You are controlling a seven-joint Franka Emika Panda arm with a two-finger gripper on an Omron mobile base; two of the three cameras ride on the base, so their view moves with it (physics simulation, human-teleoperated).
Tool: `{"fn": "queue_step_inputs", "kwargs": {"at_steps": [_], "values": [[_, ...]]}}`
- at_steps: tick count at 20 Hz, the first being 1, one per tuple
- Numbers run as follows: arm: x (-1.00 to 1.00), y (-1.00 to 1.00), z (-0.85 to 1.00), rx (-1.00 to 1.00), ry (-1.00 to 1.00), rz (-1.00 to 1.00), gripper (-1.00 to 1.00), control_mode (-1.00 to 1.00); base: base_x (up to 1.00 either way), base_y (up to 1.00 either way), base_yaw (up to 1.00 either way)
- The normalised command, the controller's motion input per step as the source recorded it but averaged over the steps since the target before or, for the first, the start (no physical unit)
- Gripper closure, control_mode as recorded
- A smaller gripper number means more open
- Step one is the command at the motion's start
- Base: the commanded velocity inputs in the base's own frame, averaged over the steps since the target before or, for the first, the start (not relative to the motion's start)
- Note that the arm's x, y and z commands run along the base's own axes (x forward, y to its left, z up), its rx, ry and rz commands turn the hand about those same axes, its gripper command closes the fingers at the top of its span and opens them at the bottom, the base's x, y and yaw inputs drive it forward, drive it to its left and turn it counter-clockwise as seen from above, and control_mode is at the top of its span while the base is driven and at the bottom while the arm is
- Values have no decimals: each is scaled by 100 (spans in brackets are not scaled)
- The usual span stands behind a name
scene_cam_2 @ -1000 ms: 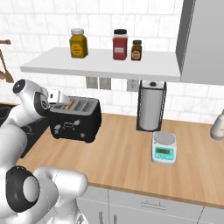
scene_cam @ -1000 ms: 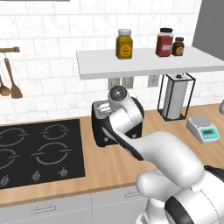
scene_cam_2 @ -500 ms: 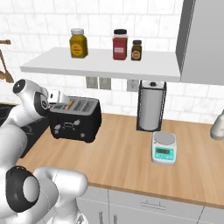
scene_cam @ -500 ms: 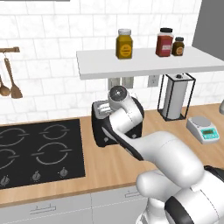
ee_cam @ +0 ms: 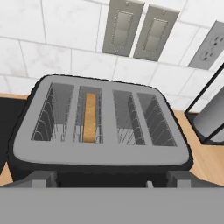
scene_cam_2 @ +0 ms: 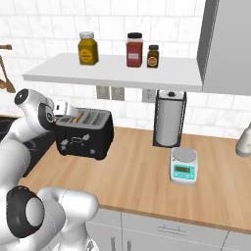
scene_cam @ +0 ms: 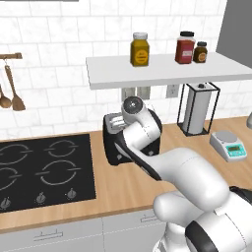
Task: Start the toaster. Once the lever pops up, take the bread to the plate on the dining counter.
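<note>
The black four-slot toaster (scene_cam_2: 84,133) was seen standing on the wood worktop (scene_cam_2: 147,181) against the white tiled wall, just right of the black hob (scene_cam: 42,170). In the hand view, the bread (ee_cam: 89,117) was found sunk upright in the second slot from the left, its tan top edge below the silver-grey top; the other three slots showed bare wire racks. The gripper (ee_cam: 113,178) was held just above the toaster's near edge, with its jaws spread wide apart and nothing between them; one dark fingertip (ee_cam: 41,178) was visible at each bottom corner of that view. In the right base view the hand was seen at the toaster's left end.

Two grey switch plates (ee_cam: 139,31) were fixed to the tiles behind the toaster. A paper towel roll (scene_cam_2: 168,122) in a black wire holder was placed to the right, and a small kitchen scale (scene_cam_2: 183,166) with a green display in front of it; no digits could be read. On the white shelf (scene_cam_2: 117,71) three jars were lined up: a yellow jar (scene_cam_2: 87,48), a red jar (scene_cam_2: 134,49) and a small dark jar (scene_cam_2: 153,55). Their labels were too blurred for any writing to be made out. Wooden utensils (scene_cam: 12,91) were hung at the far left.
</note>
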Motion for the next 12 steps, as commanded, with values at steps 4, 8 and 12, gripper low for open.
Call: {"fn": "queue_step_inputs", "kwargs": {"at_steps": [4, 8, 12], "values": [[0, 0, 0, 0, 0, 0, -100, -100, 0, 0, 0], [0, 0, 0, 0, 0, 0, -100, -100, 0, 0, 0], [0, 0, 0, 0, 0, 0, -100, -100, 0, 0, 0]]}}
